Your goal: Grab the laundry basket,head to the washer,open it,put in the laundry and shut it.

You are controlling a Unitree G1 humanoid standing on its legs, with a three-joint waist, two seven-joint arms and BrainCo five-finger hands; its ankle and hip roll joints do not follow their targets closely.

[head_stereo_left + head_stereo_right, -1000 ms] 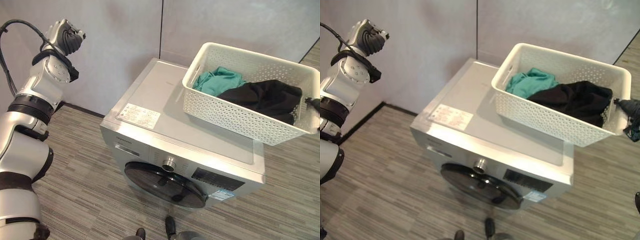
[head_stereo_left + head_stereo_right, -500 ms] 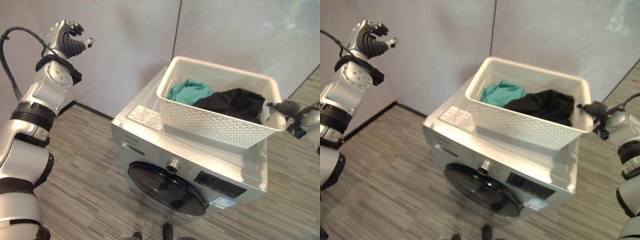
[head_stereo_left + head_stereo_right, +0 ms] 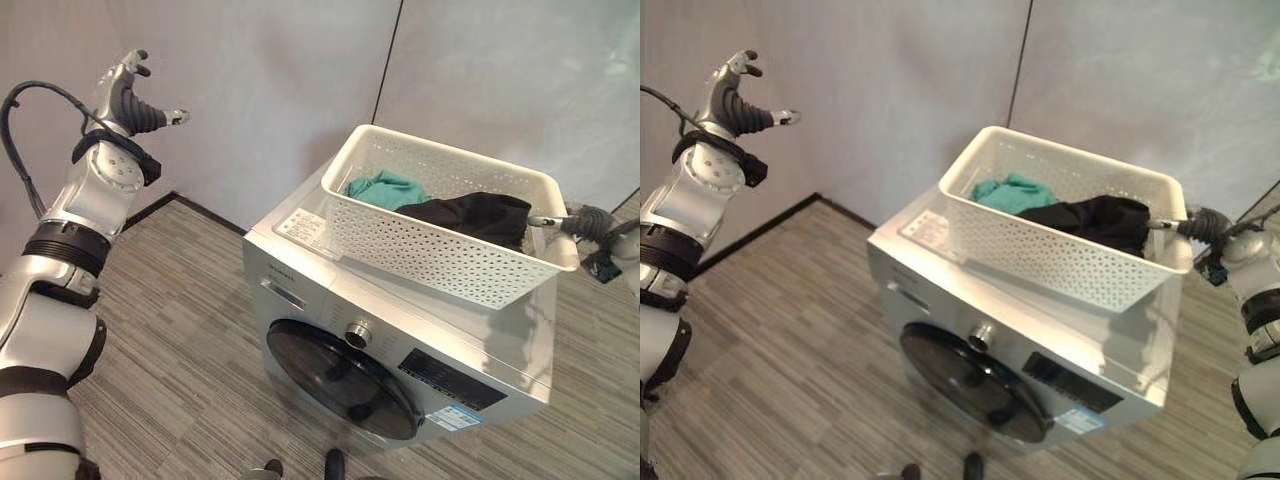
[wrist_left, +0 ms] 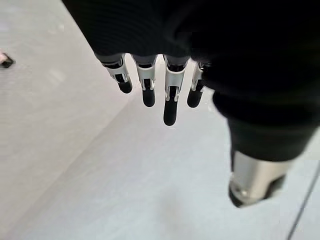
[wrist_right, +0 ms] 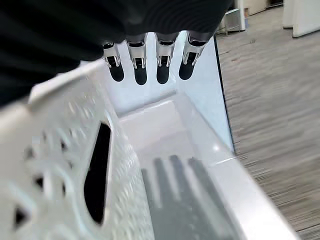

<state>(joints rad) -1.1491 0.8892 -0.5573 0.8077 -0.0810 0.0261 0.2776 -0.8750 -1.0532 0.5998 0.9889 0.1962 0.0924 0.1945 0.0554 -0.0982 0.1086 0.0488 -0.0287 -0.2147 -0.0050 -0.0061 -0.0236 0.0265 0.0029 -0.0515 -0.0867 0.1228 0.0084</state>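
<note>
- Two garments lie in the white perforated laundry basket [image 3: 440, 240]: a teal cloth [image 3: 385, 189] toward its left end and a black cloth [image 3: 470, 214] spread toward its right end, the two touching near the middle.
- The laundry basket rests on the top of the silver washer [image 3: 400, 330], toward the rear and right of the lid, with its right end reaching past the washer's right edge.
- The washer's round dark door [image 3: 345, 378] sits closed on the front panel, with a knob [image 3: 357, 333] just above it and a dark display strip to the knob's right.
- The right hand [image 3: 1202, 224] is at the basket's right end, beside the rim; in the right wrist view its fingers [image 5: 140, 62] extend straight out past the basket's wall and slotted handle hole [image 5: 97, 172], not curled round anything, and the thumb is out of sight there.
- The left hand [image 3: 135, 100] is raised well to the left of the washer, in front of the grey wall [image 3: 260, 90]; its fingers are straight and spread, empty, thumb held apart.
- A label sticker [image 3: 305, 226] lies on the washer top at the front left, partly covered by the basket's corner.
- The lower parts of both cloths are hidden behind the basket wall.
- The washer stands on striped grey flooring [image 3: 170, 340].
</note>
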